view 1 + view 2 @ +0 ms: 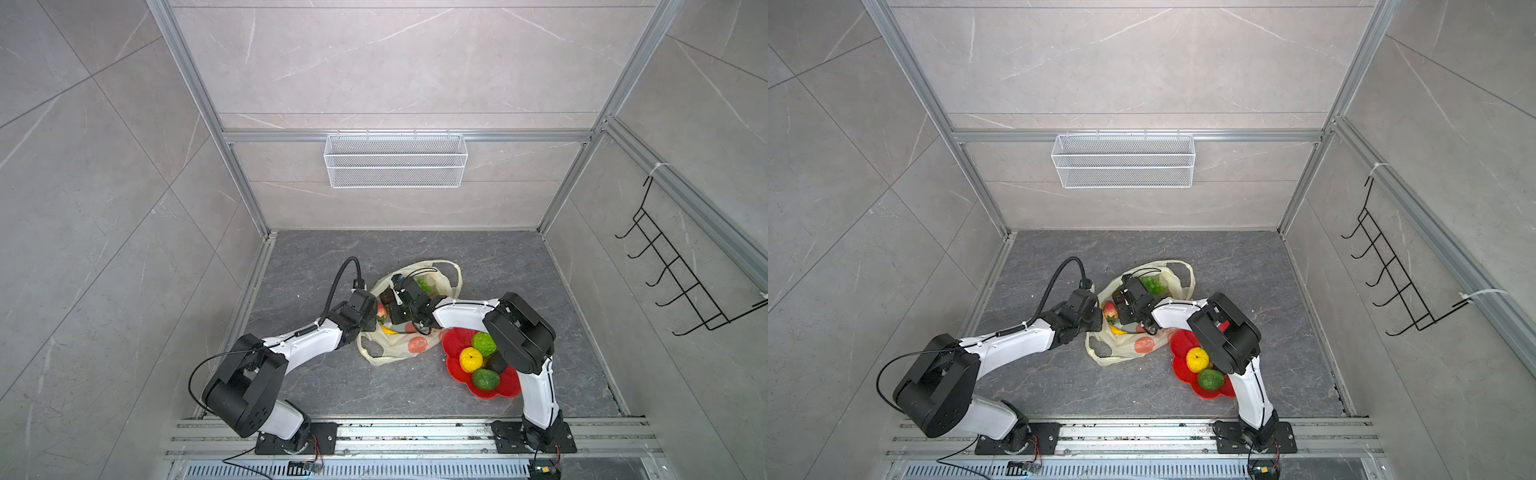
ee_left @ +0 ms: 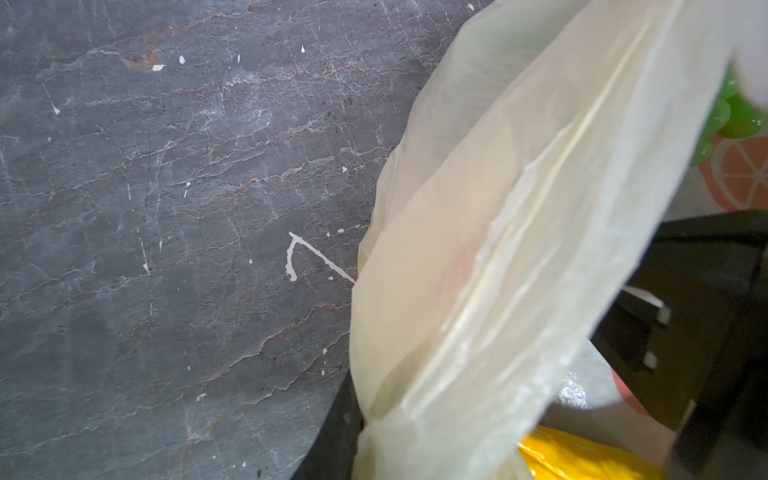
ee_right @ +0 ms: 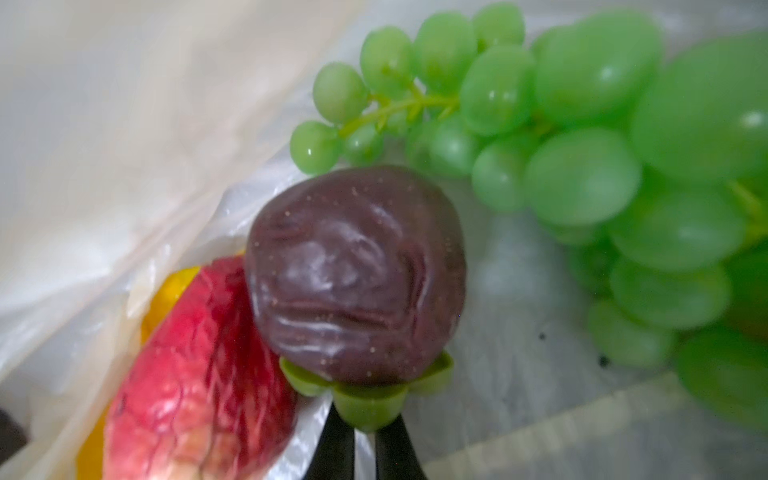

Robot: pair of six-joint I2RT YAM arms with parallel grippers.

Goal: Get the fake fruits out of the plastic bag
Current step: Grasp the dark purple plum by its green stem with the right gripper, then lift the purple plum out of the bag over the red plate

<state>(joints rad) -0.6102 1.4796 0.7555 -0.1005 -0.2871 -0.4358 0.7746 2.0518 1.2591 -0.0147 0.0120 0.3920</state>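
The pale-yellow plastic bag (image 1: 399, 345) (image 2: 519, 208) lies mid-floor with its mouth open. My left gripper (image 2: 365, 419) is shut on its bunched rim at the left side. My right gripper (image 3: 365, 417) reaches inside the bag and is shut on the green leaf collar of a dark purple fruit (image 3: 357, 274). Beside that fruit in the bag lie a green grape bunch (image 3: 582, 124) (image 1: 1151, 284), a red strawberry (image 3: 199, 365) (image 1: 1109, 311) and a yellow banana (image 2: 582, 457) (image 1: 388, 330). The right fingertips are hidden in both top views.
A red flower-shaped plate (image 1: 453, 340) right of the bag holds a bumpy green fruit (image 1: 483, 343), a yellow lemon (image 1: 471, 359), a green avocado (image 1: 485, 379) and a dark one (image 1: 496, 363). A white wire basket (image 1: 395, 160) hangs on the back wall, a black hook rack (image 1: 685, 270) on the right wall.
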